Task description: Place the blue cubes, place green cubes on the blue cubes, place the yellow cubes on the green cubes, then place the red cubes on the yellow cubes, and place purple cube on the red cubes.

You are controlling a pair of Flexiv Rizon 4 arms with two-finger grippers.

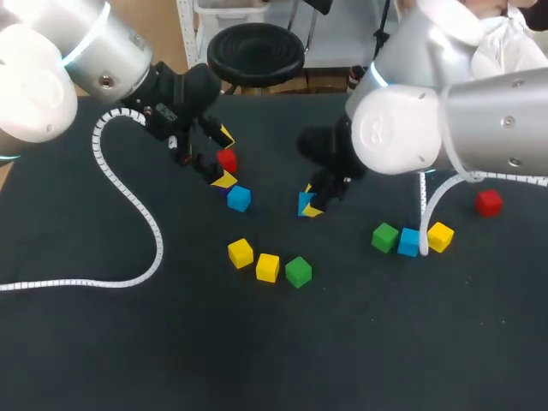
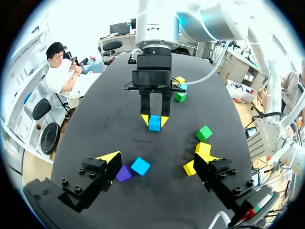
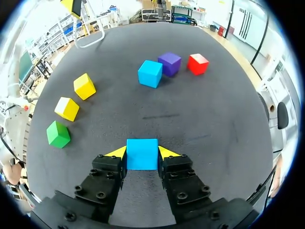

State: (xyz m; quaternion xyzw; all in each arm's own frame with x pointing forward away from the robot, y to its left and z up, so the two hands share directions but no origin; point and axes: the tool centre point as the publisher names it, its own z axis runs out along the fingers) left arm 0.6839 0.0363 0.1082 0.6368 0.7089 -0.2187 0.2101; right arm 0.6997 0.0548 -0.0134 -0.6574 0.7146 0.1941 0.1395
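My right gripper (image 1: 306,204) is shut on a blue cube (image 3: 142,153) at the table's middle, low over the cloth; the left wrist view shows the same blue cube (image 2: 154,122) between those fingers. My left gripper (image 1: 224,157) stands open over a row of three cubes. They are a second blue cube (image 1: 239,199), a purple cube (image 3: 169,63) and a red cube (image 1: 227,159). From the left wrist, the blue cube (image 2: 140,166) and the purple cube (image 2: 124,173) lie between the spread fingers, and the red one is hidden.
Two yellow cubes (image 1: 241,253) (image 1: 267,267) and a green cube (image 1: 298,271) lie nearer the front. At the right sit a green cube (image 1: 385,236), a blue cube (image 1: 409,241), a yellow cube (image 1: 440,236) and a red cube (image 1: 489,202). A white coiled cable (image 1: 128,205) trails across the left.
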